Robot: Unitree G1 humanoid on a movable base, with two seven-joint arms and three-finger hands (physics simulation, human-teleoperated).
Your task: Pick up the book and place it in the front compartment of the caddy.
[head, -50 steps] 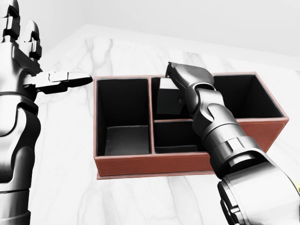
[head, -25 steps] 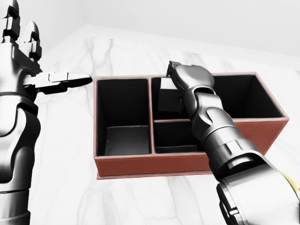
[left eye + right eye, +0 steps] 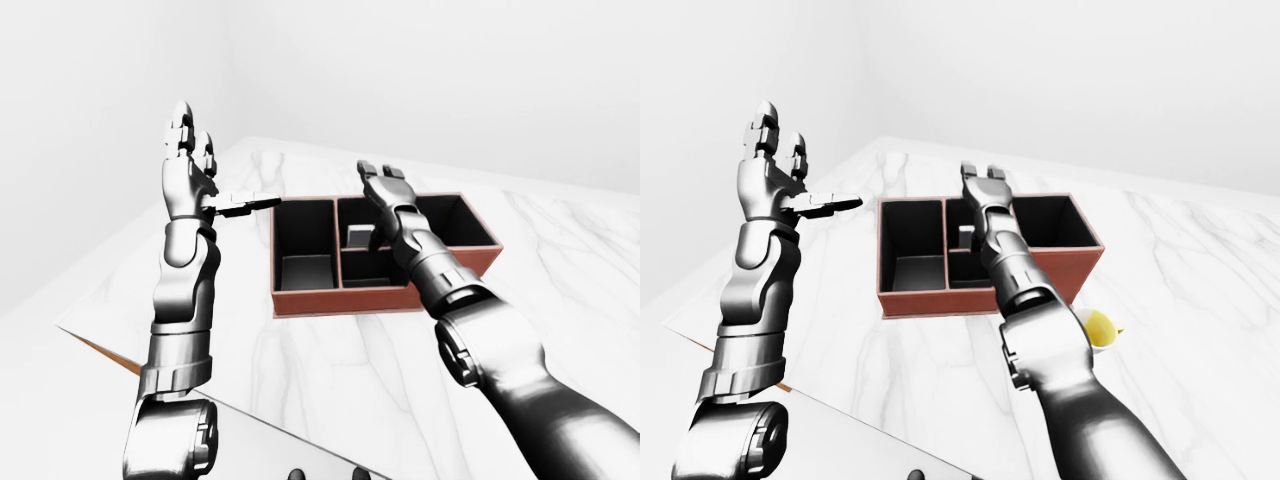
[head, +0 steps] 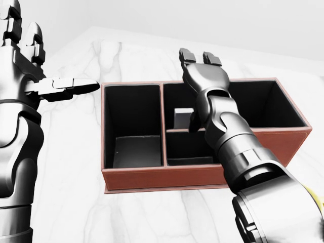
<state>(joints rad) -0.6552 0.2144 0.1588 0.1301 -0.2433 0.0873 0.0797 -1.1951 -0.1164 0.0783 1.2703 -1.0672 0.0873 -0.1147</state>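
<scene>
The brown caddy sits on the white marble table. The small grey book stands free inside the caddy's upper compartment, at its left end against the divider, just above the small lower-middle compartment. My right hand is open and empty, fingers pointing up over the caddy's top rim, above the book and apart from it. My right forearm crosses the caddy's lower wall. My left hand is open and raised at the left, beside the caddy's left wall, holding nothing.
A yellow object lies on the table to the right of the caddy, partly behind my right arm. The marble table ends in an edge at the lower left of the left-eye view.
My right hand has opened and its fingers have swung up off the book. The book has dropped lower into the upper compartment. The left arm has not moved.
</scene>
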